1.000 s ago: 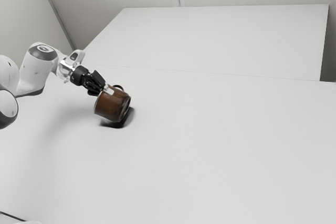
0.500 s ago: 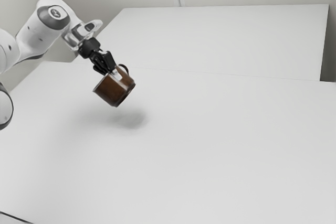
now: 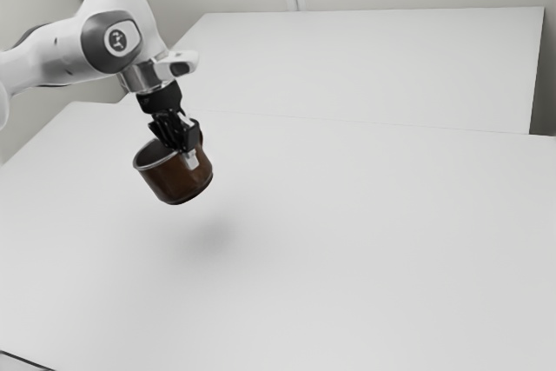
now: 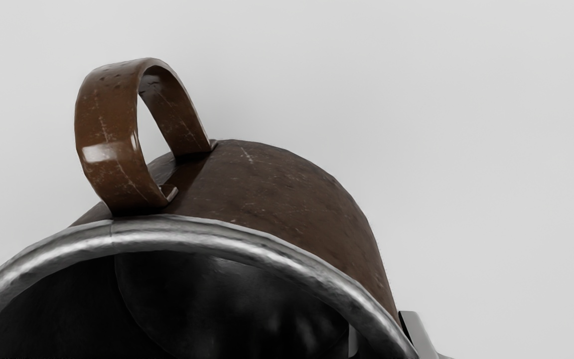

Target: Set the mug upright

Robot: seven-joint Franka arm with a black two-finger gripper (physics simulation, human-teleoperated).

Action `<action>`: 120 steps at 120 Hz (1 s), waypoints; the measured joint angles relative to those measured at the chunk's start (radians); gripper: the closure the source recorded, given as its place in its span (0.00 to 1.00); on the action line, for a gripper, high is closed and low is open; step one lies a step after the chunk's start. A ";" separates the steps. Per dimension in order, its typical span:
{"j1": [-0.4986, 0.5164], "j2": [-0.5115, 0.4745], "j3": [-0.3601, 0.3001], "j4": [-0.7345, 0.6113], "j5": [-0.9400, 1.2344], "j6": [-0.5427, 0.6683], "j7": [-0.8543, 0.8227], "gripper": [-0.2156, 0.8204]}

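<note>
Fingers (image 4: 418, 334) pinch the mug (image 4: 277, 194) by its wall.

The mug's body (image 4: 287, 199) looks like brown enamel or painted metal, low in sheen and marked with fine pale scratches. Its handle (image 4: 102, 109) is a glossier brown strap, scuffed and pitted, with a sharp white highlight. The rim (image 4: 207, 237) is bare silvery metal, shiny yet slightly uneven, as if hammered. The inside (image 4: 192, 304) is dark, with a faint, cloudy sheen. The worktop (image 3: 365, 241) is matt white and smooth. The arm (image 3: 126, 6) has smooth white casing, like satin plastic, with a dark grey joint band and a metallic silver collar (image 3: 141, 78). The end effector (image 3: 187, 155) is black, its visible fingertip (image 4: 419, 334) pale grey and smooth
</note>
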 joint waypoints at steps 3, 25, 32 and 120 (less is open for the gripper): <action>-0.004 -0.015 -0.006 -0.029 0.009 0.020 -0.010 0.95; -0.023 -0.064 -0.031 -0.179 0.069 0.181 -0.074 0.95; -0.026 -0.066 -0.033 -0.226 0.079 0.238 -0.089 0.95; -0.015 0.011 -0.044 -0.400 0.170 0.495 -0.218 0.95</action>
